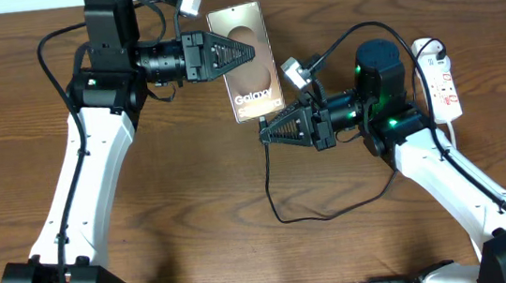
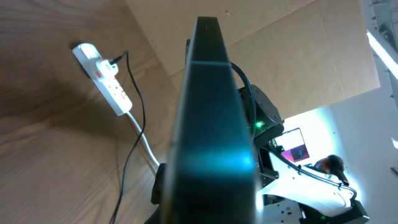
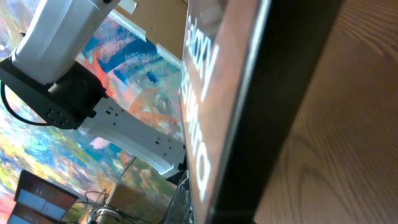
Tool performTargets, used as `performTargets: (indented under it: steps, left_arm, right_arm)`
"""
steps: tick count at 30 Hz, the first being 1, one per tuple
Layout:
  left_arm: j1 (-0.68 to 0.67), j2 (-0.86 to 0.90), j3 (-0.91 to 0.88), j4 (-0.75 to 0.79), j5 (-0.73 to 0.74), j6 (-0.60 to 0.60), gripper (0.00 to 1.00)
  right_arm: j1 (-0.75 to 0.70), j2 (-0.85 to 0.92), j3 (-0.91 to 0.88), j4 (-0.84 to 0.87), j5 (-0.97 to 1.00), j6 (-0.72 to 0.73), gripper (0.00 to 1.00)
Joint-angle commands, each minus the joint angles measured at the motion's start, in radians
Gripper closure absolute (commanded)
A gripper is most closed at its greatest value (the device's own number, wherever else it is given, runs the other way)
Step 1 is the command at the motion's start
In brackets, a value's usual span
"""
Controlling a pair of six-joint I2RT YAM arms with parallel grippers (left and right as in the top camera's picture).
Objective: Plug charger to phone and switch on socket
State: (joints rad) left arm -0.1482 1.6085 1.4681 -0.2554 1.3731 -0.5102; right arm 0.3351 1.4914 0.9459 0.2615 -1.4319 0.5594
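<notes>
Charger (image 1: pixel 272 187) cable loops on table (image 1: pixel 192 186) nearest the bases, rising to right gripper (image 1: pixel 264 133), fingers pinched together on its end just beside the near edge of phone (image 1: pixel 251 76), Galaxy face up, clamped at its side by left gripper (image 1: pixel 249 52); socket (image 1: pixel 442 84) lies well apart, far right.

— Looks like a robotics lab or test room, not a home.
— Judging by what?
— By a white-and-black left arm (image 1: pixel 78 179) and right arm (image 1: pixel 445 178) mounted along the 6 o'clock edge of a wood-grain worktop (image 1: pixel 6 120). Also by a brown board (image 2: pixel 298 56) standing behind.
— Anything else?
— A lit screen (image 2: pixel 293 146) at 4 o'clock in the left wrist view. More screens (image 3: pixel 34 196) at 7 o'clock in the right wrist view.
</notes>
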Motion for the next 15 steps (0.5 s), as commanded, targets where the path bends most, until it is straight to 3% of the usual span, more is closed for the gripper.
performTargets:
  steps: [1, 15]
  left_arm:
    - [-0.006, -0.013, 0.015, 0.007, 0.022, -0.022, 0.93]
    - [-0.006, -0.013, 0.015, 0.006, 0.032, 0.032, 0.93]
  right_arm:
    - [-0.006, 0.001, 0.002, 0.001, 0.008, 0.008, 0.99]
    - [-0.006, 0.001, 0.002, 0.012, 0.011, 0.013, 0.99]
